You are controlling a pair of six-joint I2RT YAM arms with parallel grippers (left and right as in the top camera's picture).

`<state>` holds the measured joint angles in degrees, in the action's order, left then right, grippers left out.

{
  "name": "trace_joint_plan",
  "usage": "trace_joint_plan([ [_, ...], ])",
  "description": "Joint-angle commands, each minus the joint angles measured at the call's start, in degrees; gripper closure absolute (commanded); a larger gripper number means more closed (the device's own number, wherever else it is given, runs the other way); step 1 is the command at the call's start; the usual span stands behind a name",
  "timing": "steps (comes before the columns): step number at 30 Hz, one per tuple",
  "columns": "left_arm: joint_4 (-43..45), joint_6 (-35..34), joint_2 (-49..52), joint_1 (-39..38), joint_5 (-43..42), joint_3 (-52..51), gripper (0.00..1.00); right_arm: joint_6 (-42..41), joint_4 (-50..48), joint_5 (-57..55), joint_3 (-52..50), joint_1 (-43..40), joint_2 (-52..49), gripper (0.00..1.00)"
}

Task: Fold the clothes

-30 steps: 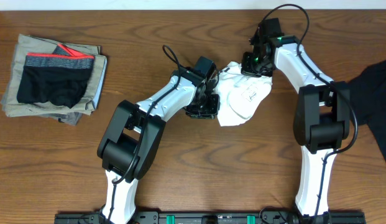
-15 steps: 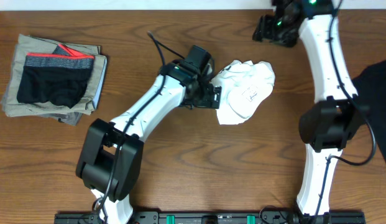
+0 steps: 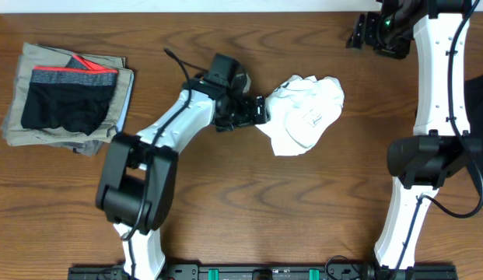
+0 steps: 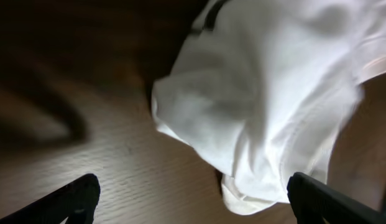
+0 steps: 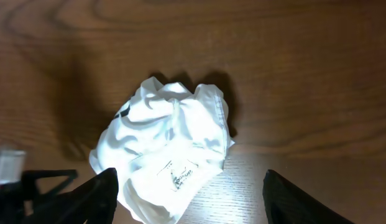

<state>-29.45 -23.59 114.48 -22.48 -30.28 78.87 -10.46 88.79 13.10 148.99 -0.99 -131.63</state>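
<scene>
Left and right jaws backed off white T-shirt (image 3: 307,115), wide, empty, folded pile (image 3: 47,56) left.

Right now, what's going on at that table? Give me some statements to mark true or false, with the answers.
1. The shirt lies crumpled on the table. True.
2. The left gripper grips the shirt. False: it is open, at the shirt's edge.
3. The right gripper is open and empty. True.
4. The shorts lie on bare wood. False: they lie on the khaki pile.
</scene>
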Motion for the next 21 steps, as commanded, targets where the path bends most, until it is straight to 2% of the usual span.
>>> trace_joint_plan([
  [1, 1.1, -7.3, 1.0, -0.9, -3.8, -1.0, 0.02, 2.1, -0.5, 0.4, 1.0, -0.2, -0.2, 0.27],
  [6, 2.0, -15.2, 1.1, -2.5, -3.4, -1.2, 0.02, 2.4, -1.2, 0.4, 1.0, -0.2, -0.2, 0.27],
  [11, 6.6, -23.1, 1.3, -4.6, -2.7, -3.6, 0.02, 2.4, -1.4, 0.4, 1.0, -0.2, -0.2, 0.27],
  [16, 13.5, -25.0, 1.3, -6.6, -2.1, -6.7, 0.02, 2.5, -2.0, 0.4, 1.0, -0.2, -0.2, 0.27],
  [21, 15.6, -25.9, 1.3, -8.5, 0.3, -7.5, 0.02, 3.1, -2.0, 0.4, 1.0, -0.2, -0.2, 0.27],
])
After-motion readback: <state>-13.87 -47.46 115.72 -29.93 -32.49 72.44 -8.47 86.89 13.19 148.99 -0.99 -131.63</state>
